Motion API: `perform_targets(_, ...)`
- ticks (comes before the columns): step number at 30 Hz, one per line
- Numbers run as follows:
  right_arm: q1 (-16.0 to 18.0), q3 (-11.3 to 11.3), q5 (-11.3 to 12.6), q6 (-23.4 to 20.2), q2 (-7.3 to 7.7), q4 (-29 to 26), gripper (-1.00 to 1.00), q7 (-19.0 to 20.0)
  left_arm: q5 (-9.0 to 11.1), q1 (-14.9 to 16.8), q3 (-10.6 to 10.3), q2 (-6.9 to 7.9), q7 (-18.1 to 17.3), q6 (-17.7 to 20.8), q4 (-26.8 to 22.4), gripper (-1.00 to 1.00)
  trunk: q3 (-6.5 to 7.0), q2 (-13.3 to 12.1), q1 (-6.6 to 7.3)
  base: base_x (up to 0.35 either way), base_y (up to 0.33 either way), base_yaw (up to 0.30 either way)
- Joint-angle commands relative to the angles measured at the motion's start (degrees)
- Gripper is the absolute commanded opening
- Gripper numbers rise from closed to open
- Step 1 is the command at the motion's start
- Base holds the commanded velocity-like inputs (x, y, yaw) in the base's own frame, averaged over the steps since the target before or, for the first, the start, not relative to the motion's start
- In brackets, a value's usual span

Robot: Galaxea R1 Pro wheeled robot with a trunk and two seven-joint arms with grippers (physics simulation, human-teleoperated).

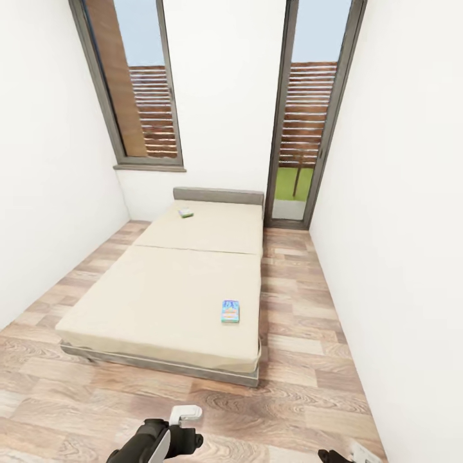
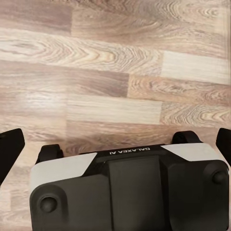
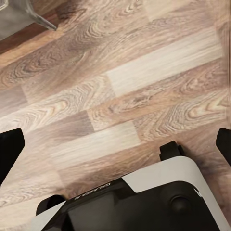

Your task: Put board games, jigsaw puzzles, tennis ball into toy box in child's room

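A: Nearest to us, at the bottom of the head view, is our left arm (image 1: 157, 440), black and white, hanging over the wood plank floor (image 1: 302, 411). A sliver of our right arm (image 1: 350, 455) pokes in at the lower right corner.

B: And the grippers? In the left wrist view we see the left gripper (image 2: 115, 144) with its two dark fingertips at opposite edges of the picture, spread wide, nothing but floorboards between them.

A: Same for the right gripper (image 3: 115, 149) in the right wrist view: fingertips far apart, wide, holding nothing. Below both we see part of our own base.

B: Where are the toys we can see?

A: Ahead of us stands the bed (image 1: 167, 296), a beige mattress on a grey frame, lengthwise toward the far wall. On its near right part, close to the right edge, lies the blue board game (image 1: 230, 311), flat. Far up by the grey headboard (image 1: 218, 195) lies a second board game (image 1: 186, 212), green-edged, small at this distance; we cannot read its print.

B: The two are well apart, then.

A: Yes. Behind the bed we see a window (image 1: 132, 83) on the left and a tall glass door (image 1: 308, 109) on the right, with wooden slats outside. White walls on both sides.
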State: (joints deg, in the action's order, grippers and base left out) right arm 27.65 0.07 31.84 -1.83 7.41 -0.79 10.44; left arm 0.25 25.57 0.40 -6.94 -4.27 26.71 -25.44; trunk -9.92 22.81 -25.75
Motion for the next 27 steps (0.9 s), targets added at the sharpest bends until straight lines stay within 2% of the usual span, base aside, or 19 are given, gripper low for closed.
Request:
perform_targets(1,0.0,0.0,0.3,-0.2,0.01,0.0,1.00,0.2,0.0,0.0,0.0,0.00,-0.1,0.4,-0.1,1.00,-0.09,0.1,-0.03,0.002,0.001,-0.265)
perform_targets(27,0.0,0.0,0.2,-0.2,-0.15,0.0,1.00,0.1,0.0,0.0,0.1,0.00,-0.1,0.4,-0.1,1.00,0.26,0.1,-0.03,0.000,0.000,-0.272)
